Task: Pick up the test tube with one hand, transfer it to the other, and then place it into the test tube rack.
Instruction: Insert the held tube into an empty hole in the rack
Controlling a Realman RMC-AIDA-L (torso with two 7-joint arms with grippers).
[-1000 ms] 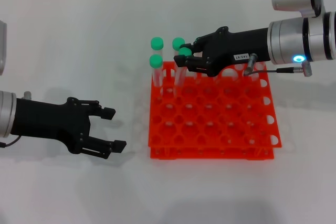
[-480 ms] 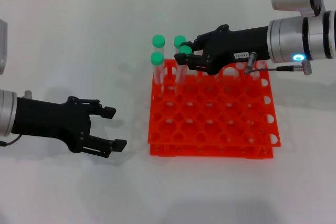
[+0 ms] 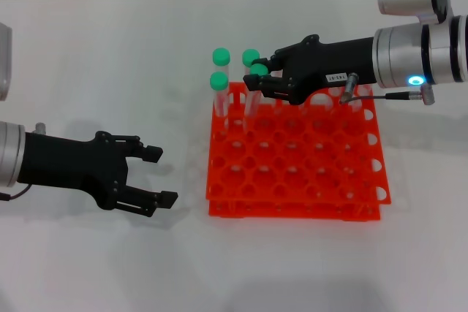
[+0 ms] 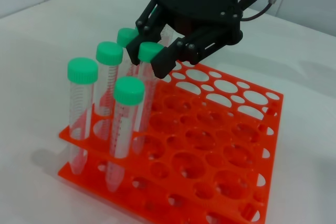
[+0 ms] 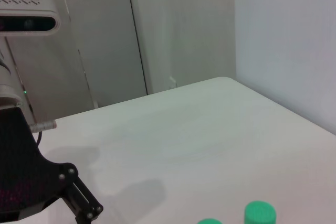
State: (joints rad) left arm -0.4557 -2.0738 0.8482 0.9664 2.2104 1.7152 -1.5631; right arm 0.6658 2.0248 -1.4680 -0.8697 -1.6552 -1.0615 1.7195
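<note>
The orange-red test tube rack (image 3: 307, 180) stands at the table's middle and also shows in the left wrist view (image 4: 210, 156). Several green-capped tubes stand in its far left corner. My right gripper (image 3: 256, 82), with the white sticker, reaches over that corner. It is shut on the test tube (image 3: 258, 71) just under its cap, and the tube stands upright in a rack hole. The left wrist view shows the fingers on both sides of that tube (image 4: 150, 51). My left gripper (image 3: 161, 176), unlabelled, is open and empty, low over the table to the left of the rack.
Other capped tubes stand in the rack beside the held one (image 3: 220, 56) (image 3: 218, 80) (image 3: 251, 56). A grey cable and plug (image 3: 380, 95) hang from the right wrist above the rack's far edge. The right wrist view shows the left gripper (image 5: 52, 192) and two caps (image 5: 260, 213).
The right gripper and its tube shifted slightly, and the rack and its tubes moved a little with them. The left gripper has barely moved.
</note>
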